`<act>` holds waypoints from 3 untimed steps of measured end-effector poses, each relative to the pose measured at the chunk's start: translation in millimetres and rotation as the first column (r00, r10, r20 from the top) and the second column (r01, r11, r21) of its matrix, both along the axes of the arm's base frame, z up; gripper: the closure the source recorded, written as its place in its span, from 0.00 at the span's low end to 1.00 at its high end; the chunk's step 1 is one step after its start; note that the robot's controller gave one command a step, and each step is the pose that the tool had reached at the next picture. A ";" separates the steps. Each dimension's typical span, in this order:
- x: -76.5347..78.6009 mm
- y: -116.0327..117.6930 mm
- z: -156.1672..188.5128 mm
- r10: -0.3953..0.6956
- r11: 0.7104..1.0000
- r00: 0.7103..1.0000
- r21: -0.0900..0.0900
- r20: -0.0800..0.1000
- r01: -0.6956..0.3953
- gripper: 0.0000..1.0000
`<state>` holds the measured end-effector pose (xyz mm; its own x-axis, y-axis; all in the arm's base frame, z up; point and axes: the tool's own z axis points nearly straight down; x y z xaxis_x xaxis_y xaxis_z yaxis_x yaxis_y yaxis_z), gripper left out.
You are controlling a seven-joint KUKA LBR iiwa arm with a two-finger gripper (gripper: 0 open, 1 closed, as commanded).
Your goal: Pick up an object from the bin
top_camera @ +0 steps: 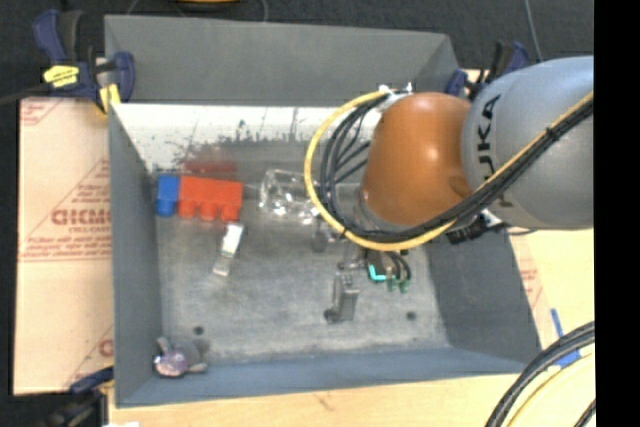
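My gripper (343,300) hangs low over the bin floor, right of the middle, below the orange cover. Nothing shows in its grip. A small green and teal thing (388,275) peeks out just to its right, partly hidden by the arm. A crumpled clear plastic piece (283,197) lies up and to the left of the gripper, near the back wall. A small white oblong piece (228,250) rests on the floor farther left.
A red block (211,198) with a blue block (167,195) at its left end sits by the back left wall. A small purple and grey thing (176,359) lies in the front left corner. The arm covers the bin's right side.
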<state>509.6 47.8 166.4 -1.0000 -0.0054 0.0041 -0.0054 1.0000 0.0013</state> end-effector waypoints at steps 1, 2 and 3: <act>71.5 86.4 -32.6 0.029 1.000 1.000 0.003 0.010 -0.029 0.00; 149.1 99.6 -94.2 0.147 0.989 0.989 -0.003 0.016 -0.147 0.00; 148.1 100.3 -91.4 0.145 0.989 0.989 -0.001 0.014 -0.145 1.00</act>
